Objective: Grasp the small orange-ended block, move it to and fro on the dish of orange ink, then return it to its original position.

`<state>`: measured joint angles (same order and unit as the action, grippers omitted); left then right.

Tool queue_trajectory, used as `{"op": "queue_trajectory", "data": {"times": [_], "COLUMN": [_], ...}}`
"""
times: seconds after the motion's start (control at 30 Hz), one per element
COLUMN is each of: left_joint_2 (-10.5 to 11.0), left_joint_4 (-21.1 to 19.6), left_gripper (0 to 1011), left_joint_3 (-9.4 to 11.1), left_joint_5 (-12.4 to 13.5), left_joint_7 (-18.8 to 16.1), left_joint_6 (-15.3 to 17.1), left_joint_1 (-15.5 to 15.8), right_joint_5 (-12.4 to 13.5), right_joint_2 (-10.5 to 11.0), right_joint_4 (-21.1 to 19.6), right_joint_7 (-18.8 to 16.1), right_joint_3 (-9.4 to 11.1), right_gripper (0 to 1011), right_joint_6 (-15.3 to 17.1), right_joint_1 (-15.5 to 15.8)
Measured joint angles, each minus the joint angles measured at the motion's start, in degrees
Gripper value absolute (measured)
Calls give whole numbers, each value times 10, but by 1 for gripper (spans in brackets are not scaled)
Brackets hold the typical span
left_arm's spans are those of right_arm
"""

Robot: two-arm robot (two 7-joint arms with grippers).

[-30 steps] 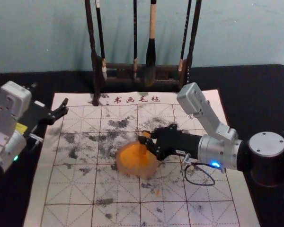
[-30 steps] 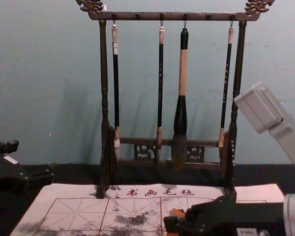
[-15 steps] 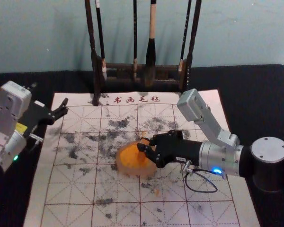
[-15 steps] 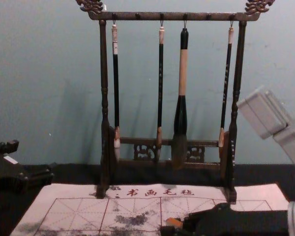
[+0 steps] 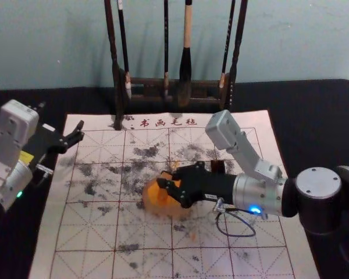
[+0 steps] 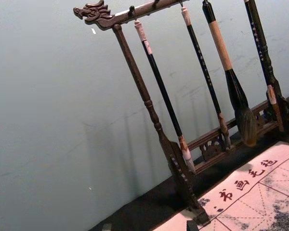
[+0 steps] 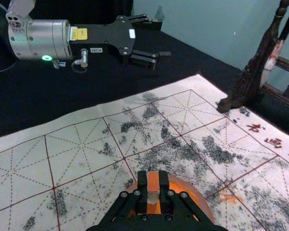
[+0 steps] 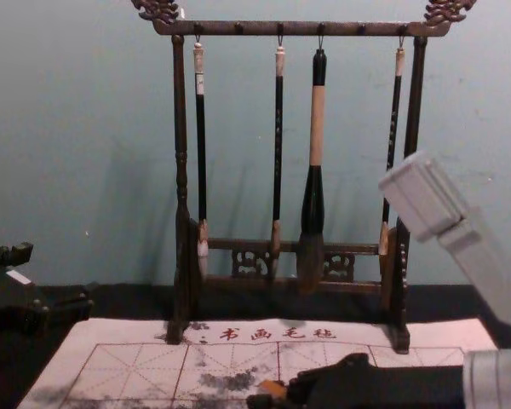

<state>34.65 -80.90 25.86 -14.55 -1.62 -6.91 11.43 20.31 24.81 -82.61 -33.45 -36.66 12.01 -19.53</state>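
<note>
pale blue-green wall [image 5: 296,40], faint shadows [image 8: 129,204] on it. black table [image 5: 314,122] in front. dark carved wooden rack [image 8: 238,28] upright near wall, four brushes [image 8: 317,128] hanging from it.

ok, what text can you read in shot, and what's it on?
"书画毛毡": on the mat.
Writing on the hanging brushes: too small to read reliably.
White label and yellow sticker on the left gripper: too small to read for certain.
White label on the right gripper: too small too.
</note>
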Motion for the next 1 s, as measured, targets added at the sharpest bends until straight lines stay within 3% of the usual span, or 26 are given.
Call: {"op": "queue_trajectory", "data": {"times": [0.4, 1.0], "left_joint_2": [0, 0], "left_joint_4": [0, 0], "left_gripper": [1001, 1001], "left_joint_3": [0, 0], "left_joint_5": [0, 0], "left_joint_7": [0, 0], "left_joint_6": [0, 0], "left_joint_1": [0, 0], "right_joint_5": [-7, -10], "right_joint_2": [-19, -22], "right_joint_4": [27, 38], "right_joint_7": [3, 22], "right_joint_3": [-7, 12], "right_gripper": [129, 129], "right_joint_6": [-2, -5], "right_joint_1": [-18, -19]}}
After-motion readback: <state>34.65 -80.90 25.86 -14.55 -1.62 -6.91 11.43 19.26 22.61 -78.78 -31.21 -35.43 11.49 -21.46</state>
